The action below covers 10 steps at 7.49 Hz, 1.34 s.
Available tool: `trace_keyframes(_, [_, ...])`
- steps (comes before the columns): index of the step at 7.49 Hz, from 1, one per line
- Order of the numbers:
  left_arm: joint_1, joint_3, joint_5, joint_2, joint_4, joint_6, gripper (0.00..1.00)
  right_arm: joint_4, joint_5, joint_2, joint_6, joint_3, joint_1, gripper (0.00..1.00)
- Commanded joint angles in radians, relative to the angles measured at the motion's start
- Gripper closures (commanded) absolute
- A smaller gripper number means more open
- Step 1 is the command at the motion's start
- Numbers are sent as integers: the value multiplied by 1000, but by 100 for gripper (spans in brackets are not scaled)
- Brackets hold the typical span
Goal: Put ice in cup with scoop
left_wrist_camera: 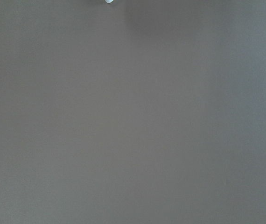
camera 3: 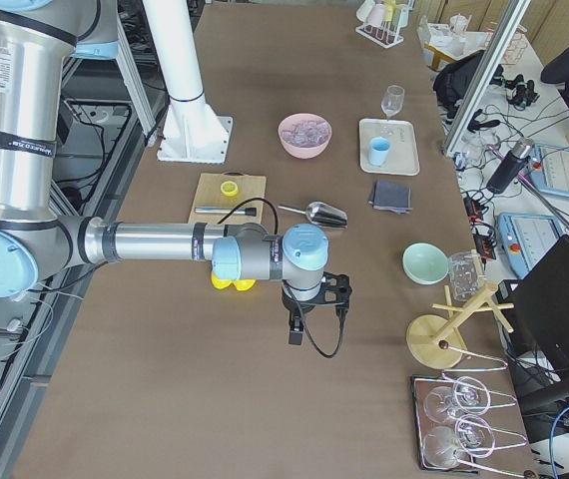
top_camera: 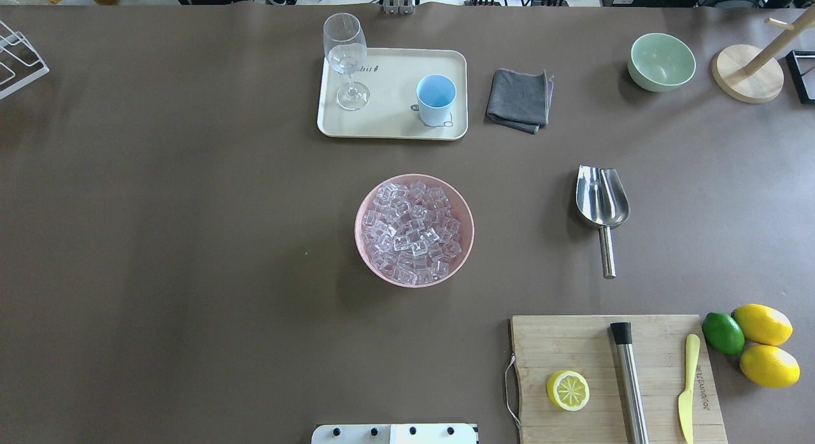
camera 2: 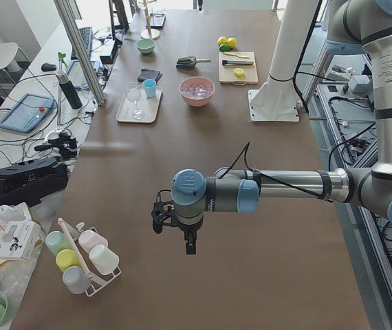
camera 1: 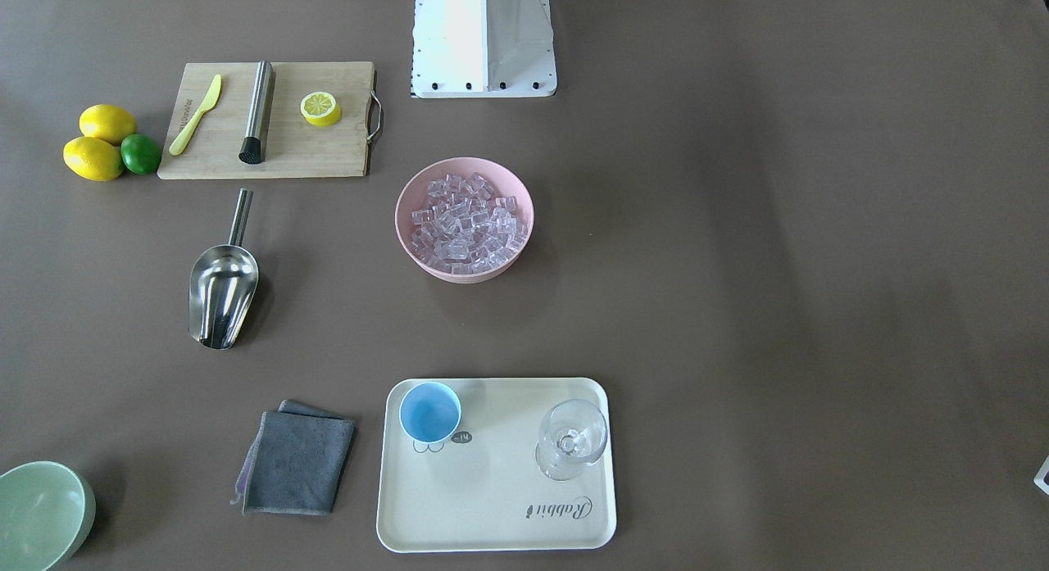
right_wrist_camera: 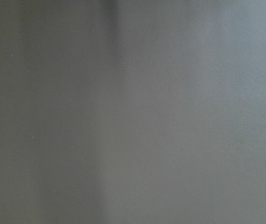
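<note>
The ice [top_camera: 412, 230] is heaped in a pink bowl [top_camera: 358, 240] at the table's middle. The light-blue cup [top_camera: 436, 99] stands upright and empty on a cream tray [top_camera: 395, 122] beyond the bowl. The steel scoop [top_camera: 602, 205] lies on the table to the bowl's right, handle toward the robot. My left gripper [camera 2: 190, 246] hangs over bare table far from these things, seen only in the exterior left view. My right gripper [camera 3: 294, 334] hangs likewise over bare table, seen only in the exterior right view. I cannot tell whether either is open or shut. Both wrist views show only brown tabletop.
A clear stemmed glass [top_camera: 346, 58] stands on the tray. A grey cloth [top_camera: 519, 99] and pale green bowl [top_camera: 661, 62] lie right of it. A wooden board [top_camera: 614, 377] holds a lemon half, steel rod and yellow knife; lemons and a lime [top_camera: 722, 332] sit beside it.
</note>
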Motion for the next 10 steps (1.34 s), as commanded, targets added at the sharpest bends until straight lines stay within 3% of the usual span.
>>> trace_keyframes(1, [4,3,3,-7,1,-2,2,0,2,-2,-7,0,0,0])
trace_keyframes(4, [13,0,6,-39,96,-2,2,0,2,1,-8,2,0,0])
trace_keyframes(8, [16,-9,0,-45,101,-2,2,2,0,9,-8,8,0,0])
trace_keyframes(10, [19,-13,-49,-43,95,0,2,0,0,14,-2,12,0,0])
